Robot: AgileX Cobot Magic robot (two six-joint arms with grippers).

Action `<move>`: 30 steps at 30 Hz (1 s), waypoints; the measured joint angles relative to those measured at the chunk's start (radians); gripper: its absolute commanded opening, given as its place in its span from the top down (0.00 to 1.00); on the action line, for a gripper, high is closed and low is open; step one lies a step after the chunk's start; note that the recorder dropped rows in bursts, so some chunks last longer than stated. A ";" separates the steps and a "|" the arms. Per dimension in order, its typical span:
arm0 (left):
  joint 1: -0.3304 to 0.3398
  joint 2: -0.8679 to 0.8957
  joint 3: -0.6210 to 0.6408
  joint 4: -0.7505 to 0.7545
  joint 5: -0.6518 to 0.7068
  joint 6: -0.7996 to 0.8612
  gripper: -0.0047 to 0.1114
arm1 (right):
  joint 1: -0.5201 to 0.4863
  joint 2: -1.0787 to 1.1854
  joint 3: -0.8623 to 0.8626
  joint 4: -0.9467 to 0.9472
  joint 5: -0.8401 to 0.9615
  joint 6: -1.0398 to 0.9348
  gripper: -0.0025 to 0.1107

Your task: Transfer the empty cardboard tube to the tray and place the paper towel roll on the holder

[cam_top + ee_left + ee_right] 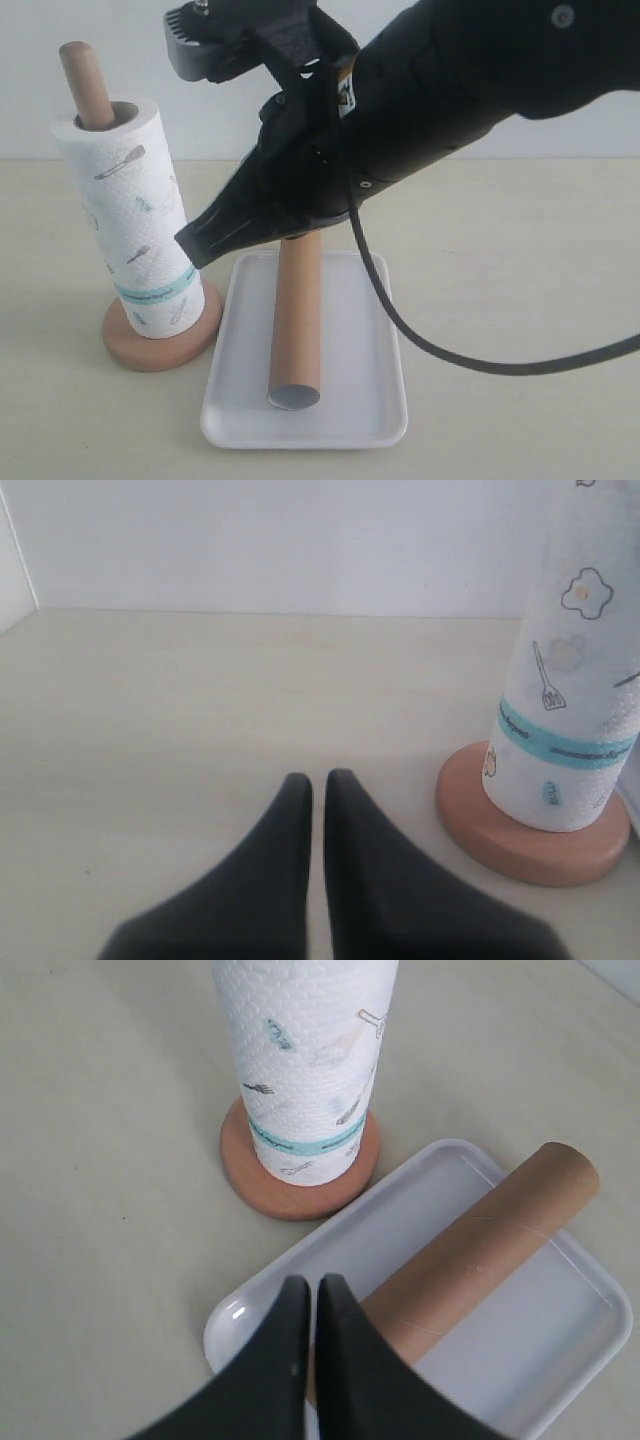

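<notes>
The paper towel roll stands upright on the holder, with the pole's rounded top poking out of its core. To its right the empty cardboard tube lies lengthwise in the tray. My right gripper hangs high, towards the tube's near end, shut and holding nothing. In the right wrist view that gripper is over the tray and the tube, with the roll beyond. My left gripper is shut and empty, low over the table beside the holder's base and the roll.
A pale wall runs behind the beige table. The right arm's black cable loops over the tray's right side. The left gripper does not show in the exterior view.
</notes>
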 measured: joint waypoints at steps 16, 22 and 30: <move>0.000 0.000 0.000 0.000 0.000 0.000 0.92 | 0.000 -0.206 0.151 -0.259 -0.008 0.015 0.97; 0.000 0.000 0.000 0.000 0.000 0.000 0.92 | -0.021 -0.502 0.452 -0.304 -0.262 0.039 0.97; 0.000 0.000 0.000 0.000 0.000 0.000 0.92 | -0.526 -1.106 0.939 -0.308 -0.470 0.210 0.97</move>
